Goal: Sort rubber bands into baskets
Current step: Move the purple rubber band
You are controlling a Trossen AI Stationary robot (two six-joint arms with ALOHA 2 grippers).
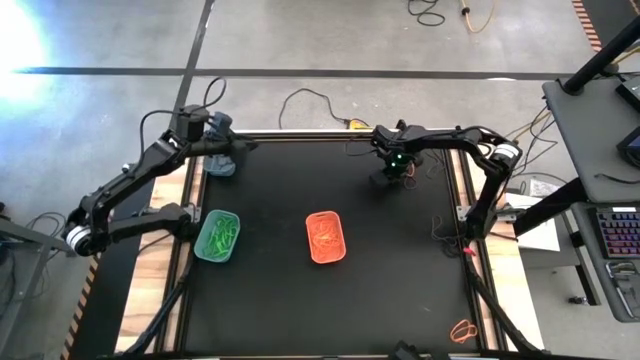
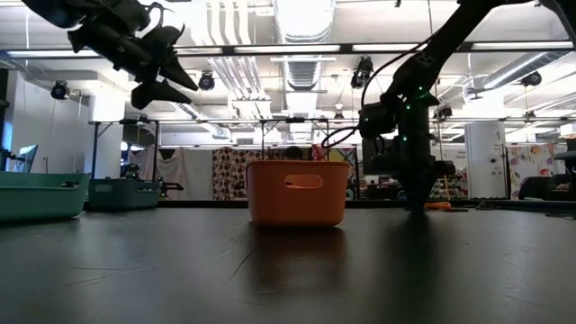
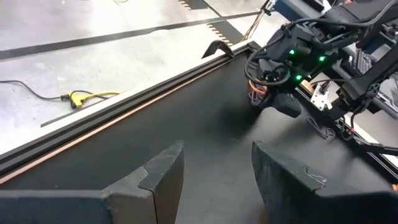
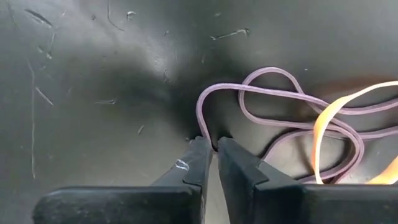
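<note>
The right gripper (image 4: 209, 146), tips on the black table (image 1: 400, 290) in the frame's upper middle, has its jaws nearly pressed together, pinching a purplish rubber band (image 4: 280, 106); an orange band (image 4: 329, 118) overlaps it. The left gripper (image 3: 214, 165), upper left, hangs spread and empty. The green basket (image 1: 218, 236) and orange basket (image 1: 325, 237) sit mid-table, the dark basket (image 1: 220, 163) at upper left. No writing is legible.

No text, label, brand or number can be read anywhere.
</note>
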